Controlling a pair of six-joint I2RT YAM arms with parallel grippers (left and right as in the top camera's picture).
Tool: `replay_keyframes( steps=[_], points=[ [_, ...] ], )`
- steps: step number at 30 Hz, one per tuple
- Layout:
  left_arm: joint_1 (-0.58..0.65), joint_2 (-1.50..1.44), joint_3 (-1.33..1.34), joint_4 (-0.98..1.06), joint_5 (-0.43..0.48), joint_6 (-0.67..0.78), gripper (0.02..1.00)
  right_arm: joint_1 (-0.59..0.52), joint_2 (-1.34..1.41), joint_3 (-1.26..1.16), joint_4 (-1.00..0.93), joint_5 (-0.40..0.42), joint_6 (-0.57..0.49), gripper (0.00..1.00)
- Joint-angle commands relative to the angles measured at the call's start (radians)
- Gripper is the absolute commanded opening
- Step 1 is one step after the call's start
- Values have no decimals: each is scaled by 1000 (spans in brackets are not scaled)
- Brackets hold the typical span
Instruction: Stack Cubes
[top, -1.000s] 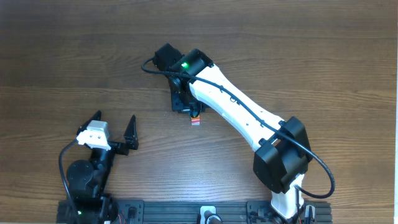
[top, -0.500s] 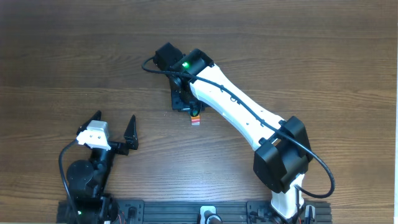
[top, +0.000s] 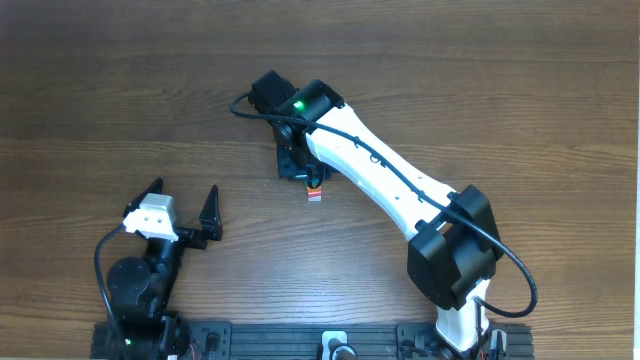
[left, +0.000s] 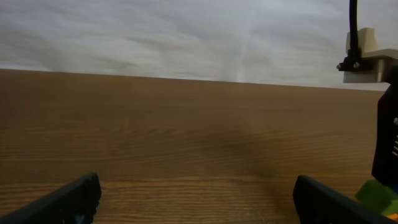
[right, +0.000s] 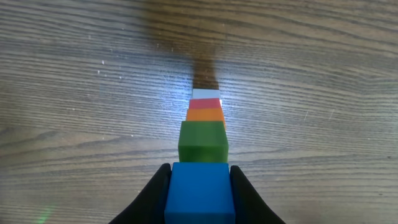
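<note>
Right wrist view: right gripper (right: 199, 184) clamped on blue cube (right: 200, 198) — directly beneath the jaws, green cube (right: 203, 142), orange cube (right: 204, 114), red cube (right: 206, 103), white cube (right: 205, 93) stacked — left gripper (top: 183, 203) spread wide, empty.

Bright, even light from overhead falls on the wooden counter (top: 520, 90), leaving only faint, soft shadows beside the right arm (top: 380, 170), while the right wrist view shows a pale sheen on the wood just beyond the stack of cubes (right: 202, 143), below a dark smudge of shadow.
</note>
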Motion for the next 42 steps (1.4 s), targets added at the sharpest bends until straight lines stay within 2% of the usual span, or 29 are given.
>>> replay_keyframes(
  steps=[1,42],
  points=[
    [5,1,-5,-2,13,8,1000,-6,15,-21,9,24,7,9],
    [5,1,-5,-2,13,8,998,-7,15,-66,55,39,8,31]
  ],
)
